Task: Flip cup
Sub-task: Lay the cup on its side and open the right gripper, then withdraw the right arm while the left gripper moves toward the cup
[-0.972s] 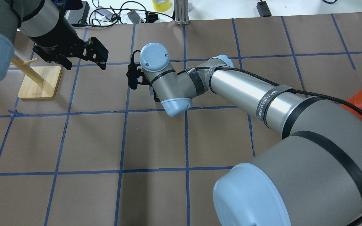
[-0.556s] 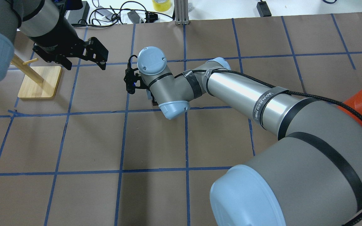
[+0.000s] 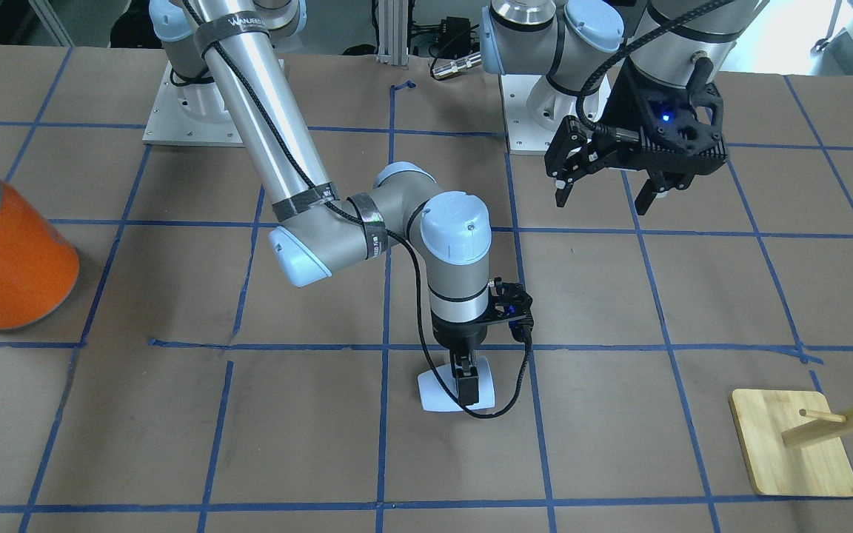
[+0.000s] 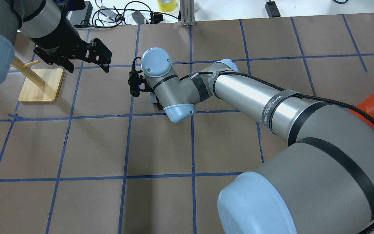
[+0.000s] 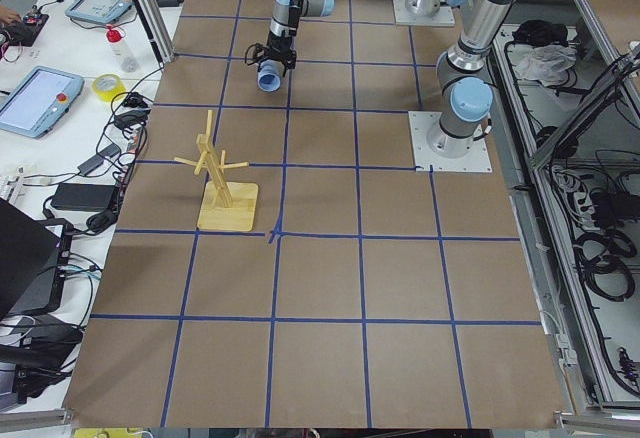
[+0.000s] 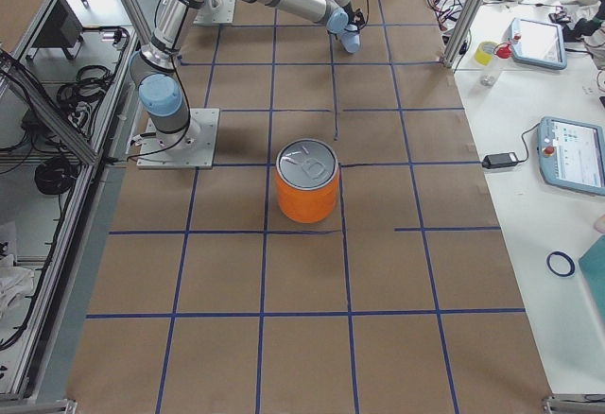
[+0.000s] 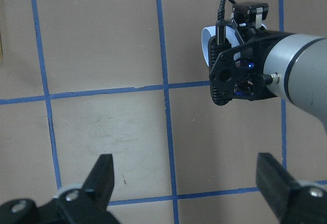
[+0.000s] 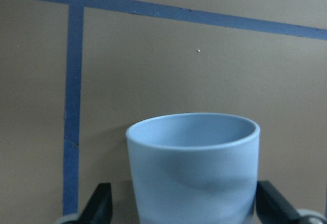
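The pale blue-white cup (image 3: 437, 394) lies on its side on the brown paper near the table's middle. It also shows in the right wrist view (image 8: 193, 168), the exterior left view (image 5: 268, 80) and the left wrist view (image 7: 208, 39). My right gripper (image 3: 466, 389) points straight down over it. In the right wrist view the gripper (image 8: 184, 211) is open, with one finger on each side of the cup and a gap on the left side. In the overhead view the right wrist hides the cup. My left gripper (image 3: 604, 198) hangs open and empty above the table, apart from the cup.
A large orange can (image 3: 8, 259) with a silver lid stands at the robot's right. A wooden peg stand (image 3: 793, 444) on a square base stands at the robot's left, also in the overhead view (image 4: 41, 84). Cables and a tape roll lie beyond the far edge.
The right wrist shifted a little toward the view's left early on, then held nearly still. The left arm has not moved.
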Tool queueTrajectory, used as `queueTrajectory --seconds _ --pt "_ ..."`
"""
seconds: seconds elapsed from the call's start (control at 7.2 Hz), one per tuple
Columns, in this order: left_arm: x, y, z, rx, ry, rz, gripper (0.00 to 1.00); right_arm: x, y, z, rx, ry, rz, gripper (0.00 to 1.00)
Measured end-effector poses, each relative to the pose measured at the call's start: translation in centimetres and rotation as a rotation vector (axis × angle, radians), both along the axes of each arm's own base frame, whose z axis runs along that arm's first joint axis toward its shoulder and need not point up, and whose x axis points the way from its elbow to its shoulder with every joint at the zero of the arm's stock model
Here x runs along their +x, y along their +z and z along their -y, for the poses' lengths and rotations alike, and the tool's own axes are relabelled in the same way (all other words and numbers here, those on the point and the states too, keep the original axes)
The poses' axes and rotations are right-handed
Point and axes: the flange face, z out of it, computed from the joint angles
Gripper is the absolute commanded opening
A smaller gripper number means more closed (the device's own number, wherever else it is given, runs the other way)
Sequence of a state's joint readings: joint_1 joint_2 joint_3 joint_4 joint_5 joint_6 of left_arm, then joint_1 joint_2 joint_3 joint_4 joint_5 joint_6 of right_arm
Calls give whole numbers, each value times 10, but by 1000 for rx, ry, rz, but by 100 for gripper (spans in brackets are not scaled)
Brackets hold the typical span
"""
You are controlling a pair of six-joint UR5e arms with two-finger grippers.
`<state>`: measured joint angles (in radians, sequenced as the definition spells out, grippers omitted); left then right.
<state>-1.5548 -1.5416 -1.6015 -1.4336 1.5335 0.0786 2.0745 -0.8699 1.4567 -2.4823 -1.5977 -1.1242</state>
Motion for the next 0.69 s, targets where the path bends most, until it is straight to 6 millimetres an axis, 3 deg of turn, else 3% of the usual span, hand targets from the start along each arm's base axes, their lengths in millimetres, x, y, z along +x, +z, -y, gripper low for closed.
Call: queueTrajectory --seconds 0.14,0.28,0.69 --pt "2 0 1 -1 -5 0 100 -9 21 6 -8 -76 27 100" --pt "8 0 3 0 -15 -7 100 -31 52 16 8 -213 56 100" --pt "33 -15 19 48 -1 -114 100 -160 137 46 95 -684 98 100"
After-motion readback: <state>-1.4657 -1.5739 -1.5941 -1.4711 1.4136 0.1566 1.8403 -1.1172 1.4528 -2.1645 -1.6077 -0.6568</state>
